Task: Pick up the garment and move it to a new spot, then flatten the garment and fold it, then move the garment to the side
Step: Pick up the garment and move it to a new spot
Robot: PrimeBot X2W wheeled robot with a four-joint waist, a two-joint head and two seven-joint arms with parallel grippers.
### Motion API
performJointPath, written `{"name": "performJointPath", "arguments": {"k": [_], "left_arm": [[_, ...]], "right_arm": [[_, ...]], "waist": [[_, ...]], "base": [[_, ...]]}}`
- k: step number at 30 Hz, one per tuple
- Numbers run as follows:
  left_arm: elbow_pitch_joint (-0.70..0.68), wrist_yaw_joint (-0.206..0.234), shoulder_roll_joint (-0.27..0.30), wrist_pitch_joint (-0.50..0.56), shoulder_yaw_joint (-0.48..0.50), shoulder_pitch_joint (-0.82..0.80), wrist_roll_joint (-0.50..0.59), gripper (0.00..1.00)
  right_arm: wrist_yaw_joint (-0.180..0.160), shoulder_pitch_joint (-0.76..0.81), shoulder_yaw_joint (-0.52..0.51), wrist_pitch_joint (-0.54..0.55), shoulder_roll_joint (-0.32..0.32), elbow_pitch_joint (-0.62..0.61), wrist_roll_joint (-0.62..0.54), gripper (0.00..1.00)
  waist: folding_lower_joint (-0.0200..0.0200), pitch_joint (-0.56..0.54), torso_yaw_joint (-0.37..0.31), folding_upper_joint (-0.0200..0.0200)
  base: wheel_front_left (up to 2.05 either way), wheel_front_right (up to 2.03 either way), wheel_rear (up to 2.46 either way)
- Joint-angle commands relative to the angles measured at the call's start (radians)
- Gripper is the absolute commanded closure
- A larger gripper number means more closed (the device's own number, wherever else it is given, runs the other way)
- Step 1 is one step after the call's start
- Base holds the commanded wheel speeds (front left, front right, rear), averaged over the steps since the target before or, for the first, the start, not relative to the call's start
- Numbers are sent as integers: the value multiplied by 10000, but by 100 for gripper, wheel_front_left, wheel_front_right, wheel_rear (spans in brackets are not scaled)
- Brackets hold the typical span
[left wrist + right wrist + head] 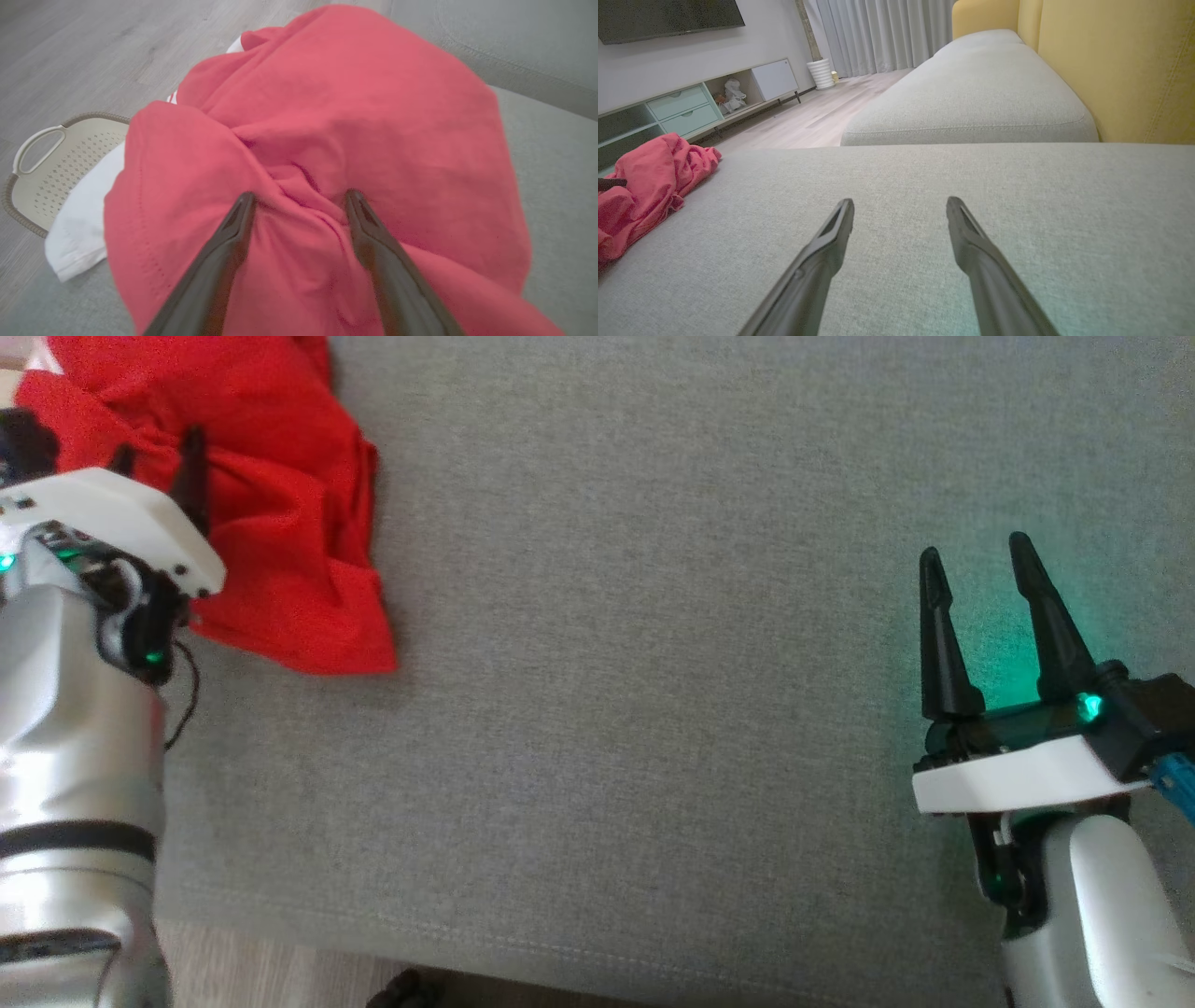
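The left gripper (300,200) has its fingers spread wide and nosed into the crumpled red garment (327,116), a fold bunched between them but not pinched yet; I'd say it's set to close for the lift. The garment lies heaped at the cushion's (653,709) left end, partly over a white cloth (79,224) beside a basket (56,163). The right gripper (976,560) hovers spread and empty over bare cushion, well apart, probably near the new spot.
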Motion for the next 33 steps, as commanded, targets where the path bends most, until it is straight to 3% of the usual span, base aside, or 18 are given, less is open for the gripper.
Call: {"name": "performJointPath", "arguments": {"k": [1,4,5,6,13,20,28,33], "left_arm": [[240,-20,763,9,238,-503,28,0],[946,-9,858,20,166,-844,63,0],[1142,-3,883,-17,156,-939,64,62],[1294,7,910,-121,136,-1022,83,100],[1705,15,1007,-1317,2,-1320,208,100],[1385,100,1204,-2808,82,-1523,206,100],[-840,92,1150,-3125,-6,-1306,383,100],[-2592,111,803,-2994,-270,-859,416,100]], "right_arm": [[-9,-219,324,26,-31,-413,-93,0],[-9,-268,330,21,-31,-414,-109,0],[-9,-283,332,15,-31,-405,-111,0],[-9,-297,332,4,-31,-390,-107,0],[-9,-347,344,-131,-31,-93,15,0],[-9,-245,585,-485,-31,575,366,0],[-9,-9,891,-916,-31,1427,980,0],[-9,61,1031,-1149,-31,1839,1342,0]], "waist": [[-2,302,-220,0],[-2,407,-284,0],[-2,427,-300,0],[-2,434,-316,0],[-2,162,-327,0],[-2,-943,-368,0],[-2,-2392,-535,0],[-2,-3079,-765,0]], "base": [[0,0,0],[0,0,0],[0,0,0],[0,0,0],[0,0,0],[0,0,0],[0,0,0],[0,0,0]]}}
